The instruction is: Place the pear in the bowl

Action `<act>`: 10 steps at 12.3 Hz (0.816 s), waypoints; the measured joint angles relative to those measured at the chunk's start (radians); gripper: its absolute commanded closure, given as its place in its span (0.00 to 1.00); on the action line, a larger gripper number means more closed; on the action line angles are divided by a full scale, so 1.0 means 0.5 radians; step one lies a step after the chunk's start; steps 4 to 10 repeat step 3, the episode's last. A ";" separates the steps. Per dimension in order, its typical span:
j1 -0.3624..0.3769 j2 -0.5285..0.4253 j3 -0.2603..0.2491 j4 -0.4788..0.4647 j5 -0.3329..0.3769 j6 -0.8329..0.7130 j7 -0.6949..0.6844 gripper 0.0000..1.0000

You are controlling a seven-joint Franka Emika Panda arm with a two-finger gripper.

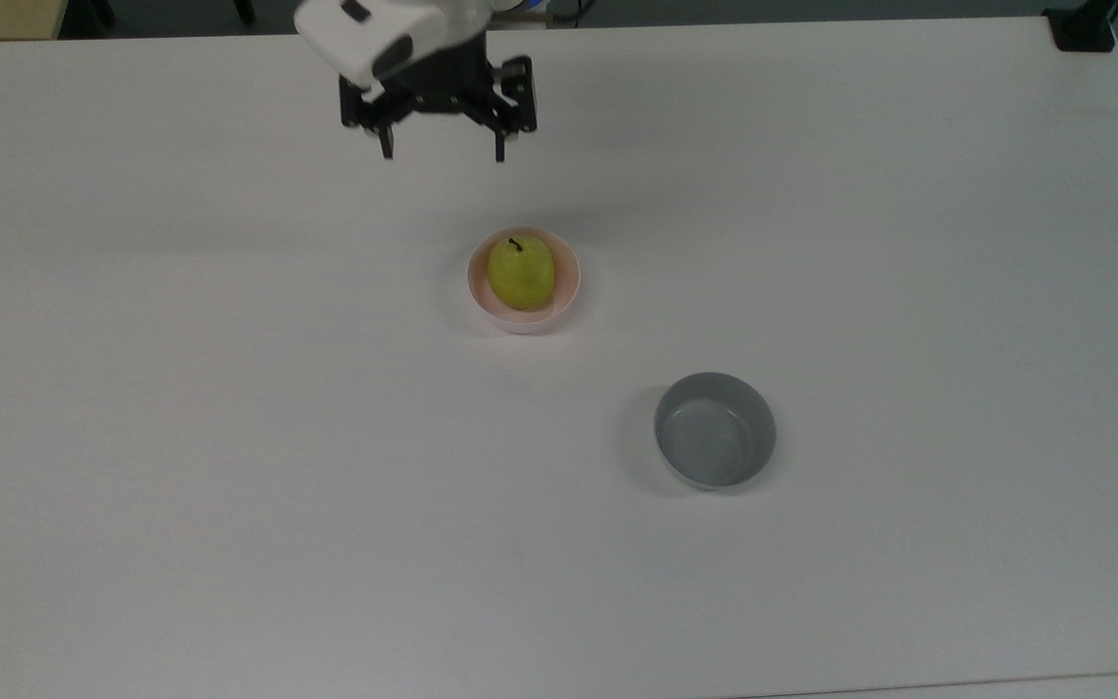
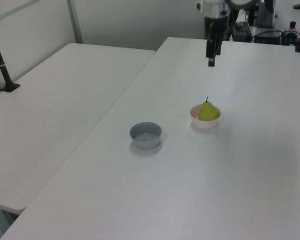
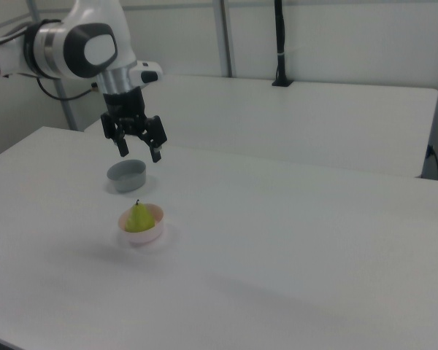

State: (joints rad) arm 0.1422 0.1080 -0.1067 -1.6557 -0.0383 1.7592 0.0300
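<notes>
Bright even light, soft faint shadows

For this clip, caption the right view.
Pear sits in the pink bowl; open tool hangs above, grey bowl behind.
</notes>
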 measured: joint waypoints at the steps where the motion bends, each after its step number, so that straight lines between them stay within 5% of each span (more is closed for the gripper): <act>1: -0.028 -0.071 -0.001 0.000 0.000 -0.050 0.033 0.00; 10: -0.067 -0.153 -0.001 0.000 0.000 -0.105 0.038 0.00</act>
